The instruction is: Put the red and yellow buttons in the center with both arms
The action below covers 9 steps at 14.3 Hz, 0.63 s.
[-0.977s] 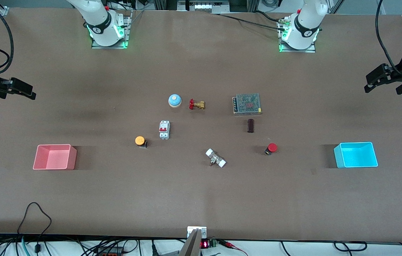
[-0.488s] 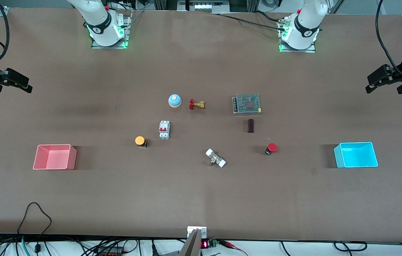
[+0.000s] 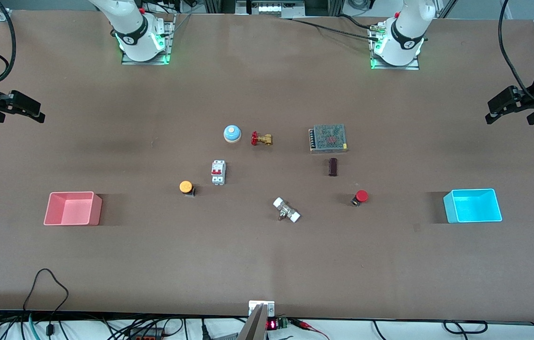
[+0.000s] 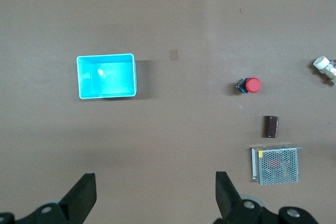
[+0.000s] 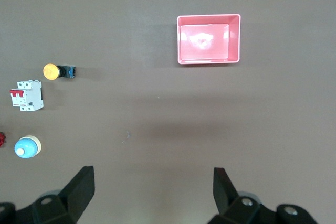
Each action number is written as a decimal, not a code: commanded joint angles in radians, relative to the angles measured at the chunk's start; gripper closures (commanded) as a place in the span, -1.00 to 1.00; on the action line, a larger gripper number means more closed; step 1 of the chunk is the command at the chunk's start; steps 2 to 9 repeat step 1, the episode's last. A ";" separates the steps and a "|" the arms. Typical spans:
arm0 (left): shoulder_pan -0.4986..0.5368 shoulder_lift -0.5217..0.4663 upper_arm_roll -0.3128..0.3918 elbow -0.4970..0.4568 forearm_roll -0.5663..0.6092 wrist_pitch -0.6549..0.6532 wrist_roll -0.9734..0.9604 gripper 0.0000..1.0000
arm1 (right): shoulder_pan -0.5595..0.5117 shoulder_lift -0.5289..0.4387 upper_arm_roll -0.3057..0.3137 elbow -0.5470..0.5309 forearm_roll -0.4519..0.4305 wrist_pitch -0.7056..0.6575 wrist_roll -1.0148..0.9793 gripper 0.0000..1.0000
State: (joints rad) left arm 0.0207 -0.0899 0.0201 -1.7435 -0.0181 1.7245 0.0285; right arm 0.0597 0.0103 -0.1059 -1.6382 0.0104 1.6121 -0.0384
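From the front view I see both arms parked high at the table's ends. The left gripper (image 3: 507,107) hangs over bare tabletop (image 3: 267,264) at the left arm's end, the right gripper (image 3: 26,109) over bare tabletop at the right arm's end; neither holds anything. The yellow button (image 3: 186,187) lies on its side beside the white circuit breaker (image 3: 218,172), slightly nearer the camera than it. The red button (image 3: 360,197) lies toward the left arm's end, nearer the camera than the small dark block (image 3: 333,166) and the mesh-topped power supply (image 3: 327,138). Between the two buttons sits a white-capped metal fitting (image 3: 287,209). The blue bell (image 3: 232,133) and brass valve (image 3: 261,139) sit side by side, farther from the camera. A pink bin (image 3: 72,208) and a cyan bin (image 3: 472,206) stand at the two ends.

In my left wrist view, the left gripper's fingers (image 4: 83,196) are spread wide over the bare surface, with the cyan bin (image 4: 106,76), red button (image 4: 249,85), dark block (image 4: 271,126) and power supply (image 4: 275,165) all well apart from them.

In my right wrist view, the right gripper's fingers (image 5: 80,186) are likewise spread wide; the pink bin (image 5: 208,39), yellow button (image 5: 56,71), circuit breaker (image 5: 26,95) and bell (image 5: 27,147) lie clear of them.
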 commanded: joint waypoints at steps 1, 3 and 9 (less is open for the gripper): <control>-0.004 -0.005 -0.002 -0.013 0.001 0.009 -0.016 -1.00 | 0.002 -0.024 0.005 -0.017 -0.012 -0.021 -0.005 -1.00; -0.004 -0.005 -0.002 -0.013 0.001 0.009 -0.016 -1.00 | 0.002 -0.024 0.005 -0.017 -0.012 -0.021 -0.005 -1.00; -0.004 -0.005 -0.002 -0.013 0.001 0.009 -0.016 -1.00 | 0.002 -0.024 0.005 -0.017 -0.012 -0.021 -0.005 -1.00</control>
